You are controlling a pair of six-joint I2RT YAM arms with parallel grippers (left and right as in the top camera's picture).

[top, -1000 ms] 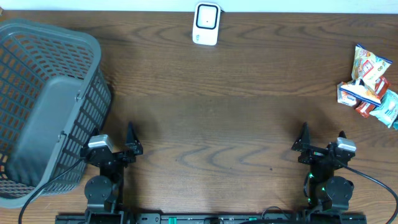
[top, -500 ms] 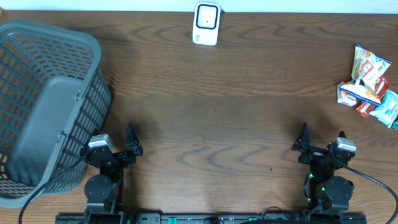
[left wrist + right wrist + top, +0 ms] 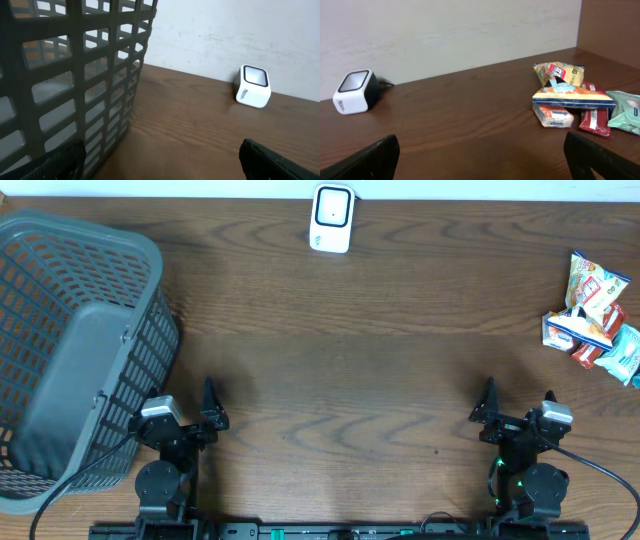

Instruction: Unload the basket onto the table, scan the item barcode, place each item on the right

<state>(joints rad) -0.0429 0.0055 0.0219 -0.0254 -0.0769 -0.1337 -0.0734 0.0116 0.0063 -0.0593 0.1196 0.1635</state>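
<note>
A white barcode scanner (image 3: 331,218) stands at the table's far edge, also seen in the left wrist view (image 3: 253,86) and the right wrist view (image 3: 355,91). The items are a small pile of packets (image 3: 592,310) at the far right: a yellow snack bag (image 3: 559,72), a tissue pack (image 3: 554,114), a red packet (image 3: 593,120) and a teal pack (image 3: 626,110). My left gripper (image 3: 182,405) (image 3: 160,162) is open at the near left, holding nothing. My right gripper (image 3: 518,398) (image 3: 485,160) is open at the near right, well short of the pile.
A large grey plastic basket (image 3: 70,350) lies tilted at the left, its lattice wall (image 3: 75,75) close beside my left gripper. Bare brown wood lies between the two arms and the scanner. A pale wall rises behind the table.
</note>
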